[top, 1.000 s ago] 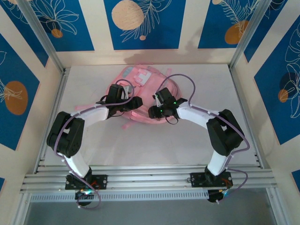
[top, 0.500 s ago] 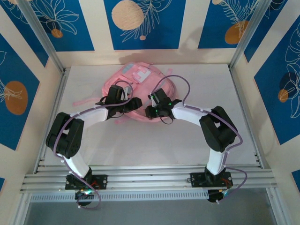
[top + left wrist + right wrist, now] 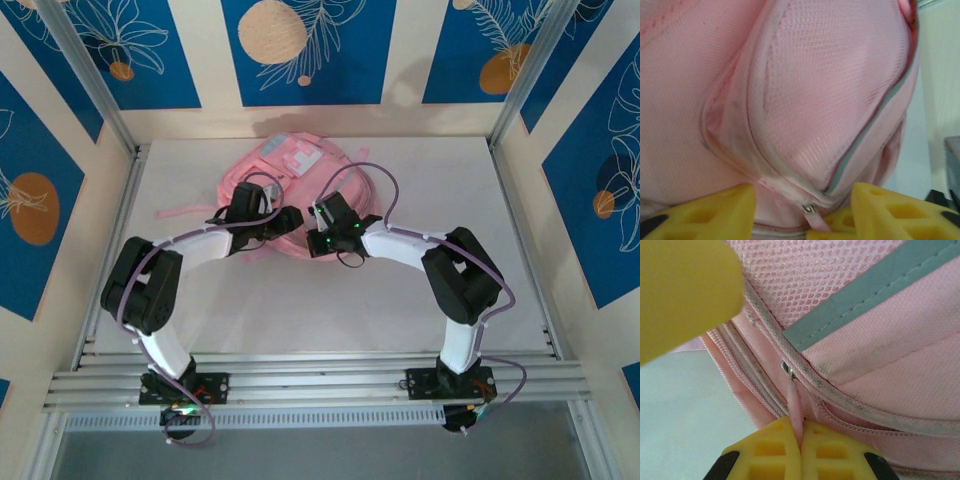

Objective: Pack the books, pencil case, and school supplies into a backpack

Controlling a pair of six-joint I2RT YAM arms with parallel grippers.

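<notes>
Backpack [image 3: 285, 178] lies under both hands. Right hand [image 3: 801, 440] pinches the zipper pull [image 3: 794, 402]; it should draw steadily along the track, not upward. Left hand [image 3: 802, 215] straddles the fabric, fingers apart, grip uncertain; it should hold the seam taut.

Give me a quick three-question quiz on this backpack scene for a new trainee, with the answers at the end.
1. True or false: the right gripper is shut on the pink zipper pull of the backpack.
2. In the right wrist view, what colour is the trim strip beside the mesh? A orange, B grey-green, C black.
3. Short answer: seen from above, are the left gripper and the right one at the backpack's near edge or its far edge?

Key: 1 true; 2 B; 3 near edge, the side toward the arm bases.
</notes>
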